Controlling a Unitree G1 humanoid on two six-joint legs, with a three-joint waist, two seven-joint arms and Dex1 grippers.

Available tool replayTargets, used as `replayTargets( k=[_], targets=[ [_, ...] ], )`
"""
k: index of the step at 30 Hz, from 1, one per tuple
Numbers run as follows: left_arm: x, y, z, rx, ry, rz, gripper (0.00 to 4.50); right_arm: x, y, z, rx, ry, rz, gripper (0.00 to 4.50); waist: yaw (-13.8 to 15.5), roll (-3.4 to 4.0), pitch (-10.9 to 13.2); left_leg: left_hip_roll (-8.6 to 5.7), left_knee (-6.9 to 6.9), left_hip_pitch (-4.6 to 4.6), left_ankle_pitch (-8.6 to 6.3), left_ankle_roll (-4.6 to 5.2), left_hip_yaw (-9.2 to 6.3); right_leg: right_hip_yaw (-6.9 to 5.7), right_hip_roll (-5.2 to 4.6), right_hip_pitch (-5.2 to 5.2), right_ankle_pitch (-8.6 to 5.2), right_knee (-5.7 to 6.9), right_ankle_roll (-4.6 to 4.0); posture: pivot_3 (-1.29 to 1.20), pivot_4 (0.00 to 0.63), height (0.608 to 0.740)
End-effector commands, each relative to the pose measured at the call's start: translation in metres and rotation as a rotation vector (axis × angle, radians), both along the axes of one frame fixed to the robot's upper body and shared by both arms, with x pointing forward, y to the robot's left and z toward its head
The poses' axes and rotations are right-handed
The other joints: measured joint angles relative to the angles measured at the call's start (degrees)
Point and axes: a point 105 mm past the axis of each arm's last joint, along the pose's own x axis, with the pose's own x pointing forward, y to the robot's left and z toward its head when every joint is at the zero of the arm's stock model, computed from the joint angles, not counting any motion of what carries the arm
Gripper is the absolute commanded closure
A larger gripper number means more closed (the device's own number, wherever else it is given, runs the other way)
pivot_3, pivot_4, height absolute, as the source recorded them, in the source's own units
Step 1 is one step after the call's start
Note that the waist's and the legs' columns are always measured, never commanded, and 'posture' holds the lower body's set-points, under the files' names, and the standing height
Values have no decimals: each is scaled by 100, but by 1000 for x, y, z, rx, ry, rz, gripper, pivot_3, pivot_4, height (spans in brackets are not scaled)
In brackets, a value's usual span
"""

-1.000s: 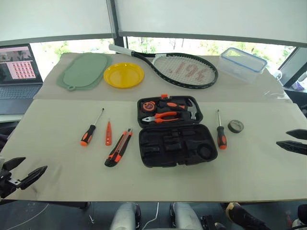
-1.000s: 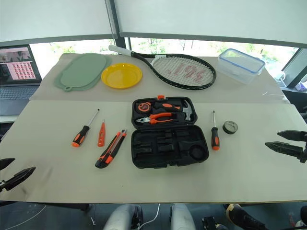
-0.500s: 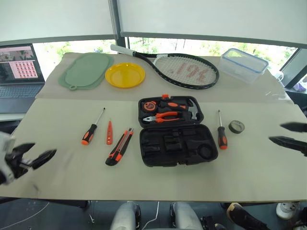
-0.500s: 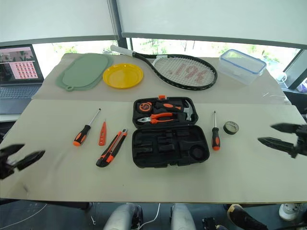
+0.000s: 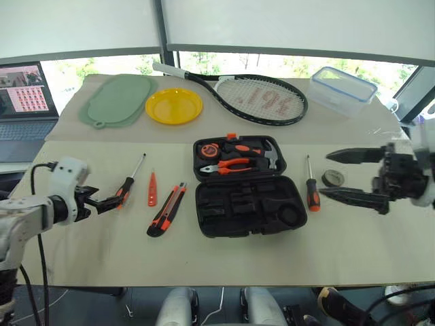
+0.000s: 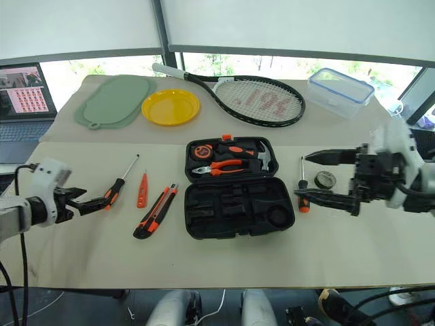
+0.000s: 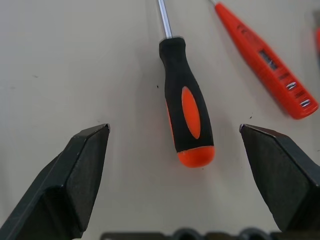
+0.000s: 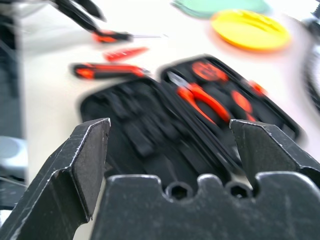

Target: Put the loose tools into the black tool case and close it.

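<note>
Both grippers have moved inward. The left gripper (image 5: 109, 200), wide open, now flanks the left screwdriver (image 7: 187, 120); the right gripper (image 5: 336, 175), also wide, hovers near the open case (image 5: 246, 202).

— What do we see of the arms?

— On the left arm (image 5: 27, 217) we see a silver-grey forearm, a white rounded wrist block, and a black cable looping off it. The right arm (image 6: 401, 166) ends in white shells over a black wrist.

— And the grippers?

— We see the left gripper (image 7: 175, 165) and the right gripper (image 8: 170, 160) each with two black, wedge-shaped fingers on a black base with round screw holes.
</note>
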Motion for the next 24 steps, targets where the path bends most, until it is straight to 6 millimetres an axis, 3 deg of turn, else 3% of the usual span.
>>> replayTargets(
  k=[1, 4, 7, 12, 15, 16, 20, 22, 24],
  targets=[
    [15, -5, -3, -3, -33, -25, 0, -7, 21, 11, 15, -45, 68, 48, 11, -4, 2, -1, 0, 0, 0, 0, 0, 0, -1, 1, 0, -1, 0, 0, 150, 738],
    [23, -10, -11, -8, -28, -49, 0, -10, 30, 12, 28, -52, 100, 48, 61, -6, 2, -3, 2, -3, 0, 1, -1, -3, -4, 1, 0, -2, 0, 0, 150, 738],
    [29, -11, -19, 10, -33, -53, 696, -14, 39, 11, 36, -57, 131, 0, 122, -6, 2, -5, 3, 0, 0, 1, -1, -4, -5, 4, 0, 0, 0, 0, 150, 738],
    [31, -10, -28, 4, -8, -48, 2550, -15, 47, 7, 42, -66, 142, 0, 163, -4, 1, -8, 8, 3, 2, 4, -3, -6, -11, 10, 2, 5, 2, 0, 150, 738],
    [34, -6, -25, -2, -26, -29, 3475, -13, 49, 7, 44, -73, 128, 0, 164, -4, 0, -8, 9, 3, 3, 5, -5, -6, -11, 11, 2, 5, 3, 0, 150, 738],
    [35, -4, -22, -7, -39, -18, 3599, -13, 49, 7, 42, -73, 124, 0, 165, -2, -1, -8, 8, 3, 3, 5, -5, -6, -11, 10, 2, 6, 3, 0, 150, 738],
    [52, -10, 24, -66, -208, -37, 3600, -11, 45, 2, 24, -63, 84, 0, 171, -9, 2, -8, 12, 1, 6, 6, -7, -10, -9, 10, 2, 9, 3, 0, 150, 738],
    [60, -33, 59, -55, -330, -164, 3600, -11, 42, 1, 30, -34, 67, 0, 169, -34, 14, -7, 18, -11, 7, 5, -11, -14, -6, 5, 3, 10, 4, 0, 150, 738],
    [63, -58, 82, -48, -407, -288, 3600, -13, 39, -2, 22, -18, 60, 0, 175, -54, 17, -7, 25, -29, 7, 5, -22, -23, -4, 0, 4, 7, 6, 0, 150, 738]
  ],
)
